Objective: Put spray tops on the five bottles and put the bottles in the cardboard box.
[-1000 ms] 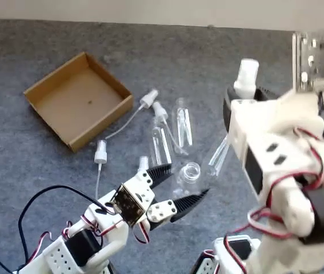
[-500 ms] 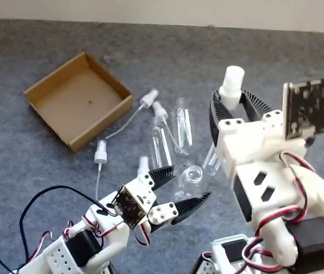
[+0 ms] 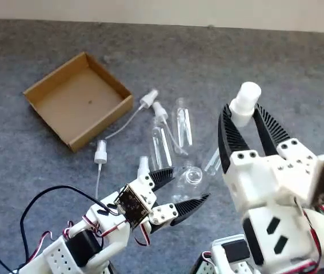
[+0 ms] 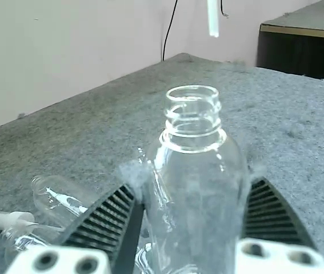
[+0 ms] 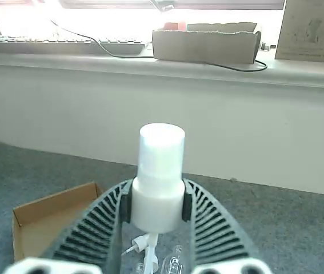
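While aloft, right jaws tight on spray top; left jaws tight on bottle.

light: bright, even | glare: window blown out | shadows: soft

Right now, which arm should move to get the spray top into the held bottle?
Right. The right gripper is shut on the spray top, dip tube hanging above the open neck of the bottle. The left gripper grips that bottle upright; I'd keep it steady.
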{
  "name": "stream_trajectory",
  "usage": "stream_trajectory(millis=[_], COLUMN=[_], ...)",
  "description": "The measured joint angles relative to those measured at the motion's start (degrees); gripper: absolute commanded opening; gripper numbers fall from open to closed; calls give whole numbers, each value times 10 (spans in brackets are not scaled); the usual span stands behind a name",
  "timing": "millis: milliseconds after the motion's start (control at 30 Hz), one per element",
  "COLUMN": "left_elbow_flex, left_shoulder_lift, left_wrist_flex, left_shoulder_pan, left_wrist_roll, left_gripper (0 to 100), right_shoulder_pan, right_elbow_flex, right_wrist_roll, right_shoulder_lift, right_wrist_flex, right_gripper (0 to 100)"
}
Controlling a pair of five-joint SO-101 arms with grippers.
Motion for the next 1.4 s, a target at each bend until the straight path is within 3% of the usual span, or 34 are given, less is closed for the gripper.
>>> stream_trajectory(millis=[267, 1400], left_elbow_flex=[0, -3], left_shoulder_lift=[0, 0], left_wrist_flex=[0, -26], left_shoulder_pan=[0, -13], left_wrist_roll=[0, 0], left_gripper=[119, 119], right_shoulder_pan=[-50, -71], right_elbow_flex=[2, 138], right_wrist_roll=[0, -1], right_shoulder_lift=[0, -11], right_wrist_flex=[0, -31], right_gripper=[16, 16])
